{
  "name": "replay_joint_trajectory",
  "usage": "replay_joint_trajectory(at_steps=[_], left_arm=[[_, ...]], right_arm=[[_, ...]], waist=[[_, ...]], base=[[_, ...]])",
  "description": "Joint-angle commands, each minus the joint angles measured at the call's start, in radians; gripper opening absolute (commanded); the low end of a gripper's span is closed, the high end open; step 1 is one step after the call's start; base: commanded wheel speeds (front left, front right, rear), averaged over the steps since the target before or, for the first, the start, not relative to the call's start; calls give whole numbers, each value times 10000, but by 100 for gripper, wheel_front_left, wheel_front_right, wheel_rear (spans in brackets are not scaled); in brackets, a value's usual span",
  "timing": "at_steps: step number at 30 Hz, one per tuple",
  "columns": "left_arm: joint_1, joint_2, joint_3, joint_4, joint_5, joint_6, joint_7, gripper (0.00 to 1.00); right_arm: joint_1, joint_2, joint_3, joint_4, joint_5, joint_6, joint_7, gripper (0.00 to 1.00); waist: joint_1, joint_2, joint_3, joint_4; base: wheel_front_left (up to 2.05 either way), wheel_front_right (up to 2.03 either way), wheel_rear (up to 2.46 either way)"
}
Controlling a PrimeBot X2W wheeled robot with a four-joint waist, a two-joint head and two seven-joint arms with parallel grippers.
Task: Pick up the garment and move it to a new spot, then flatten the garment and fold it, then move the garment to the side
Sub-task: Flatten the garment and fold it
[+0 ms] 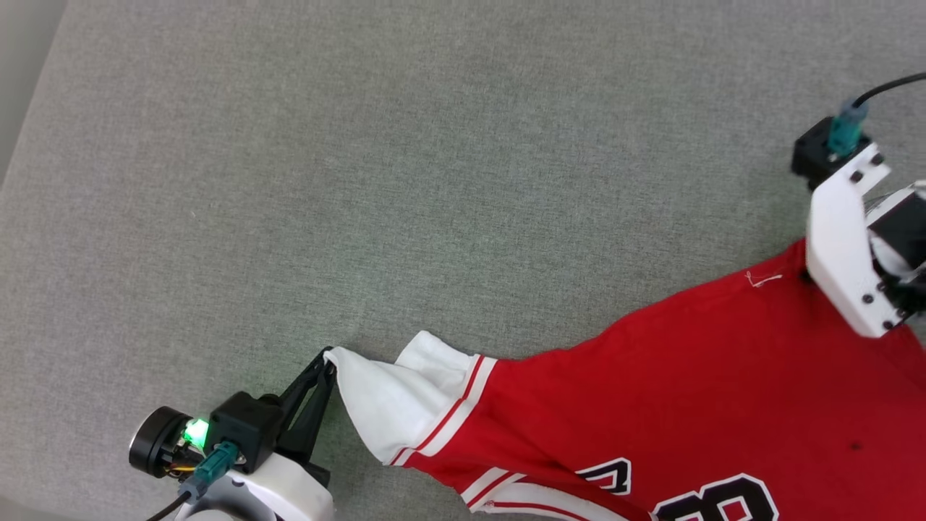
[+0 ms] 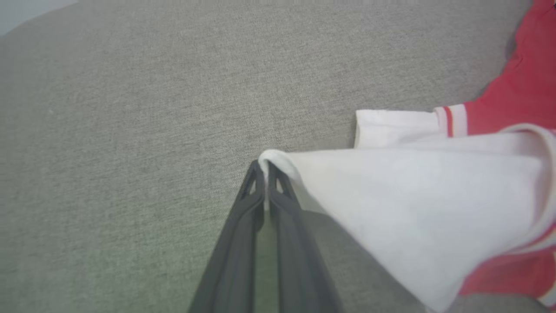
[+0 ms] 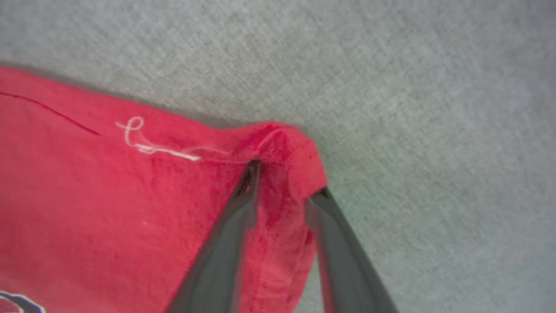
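Note:
The red garment (image 1: 687, 376) with black-and-white lettering lies at the lower right of the grey surface, stretched out between my two grippers. Its white sleeve (image 1: 383, 405) reaches left. My left gripper (image 1: 329, 359) is shut on that sleeve's tip, and the left wrist view shows the gripper (image 2: 265, 169) pinching the white cloth (image 2: 434, 208). My right gripper (image 1: 807, 276) sits at the garment's far red corner, mostly hidden under its white bracket. In the right wrist view this gripper (image 3: 286, 180) is open, its fingers apart, with the bunched red hem corner (image 3: 299, 161) between them.
Grey fabric surface (image 1: 434, 181) stretches far ahead and to the left. Its left edge (image 1: 29, 108) runs along the upper left of the head view. A loose white thread (image 3: 147, 145) lies on the red cloth near the right corner.

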Motion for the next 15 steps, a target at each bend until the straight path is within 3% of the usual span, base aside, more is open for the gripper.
replay_joint_trajectory(at_steps=[1, 15], left_arm=[[66, 30, 44, 93, -45, -47, -46, 0], [-155, 229, 466, 452, -264, -95, -87, 0]], right_arm=[[258, 122, 398, 93, 191, 0, -274, 0], [325, -434, 21, -496, 1132, 0, -4073, 0]], waist=[[0, 0, -285, -135], [0, 0, -2357, -830]], base=[[0, 0, 0], [0, 0, 0]])
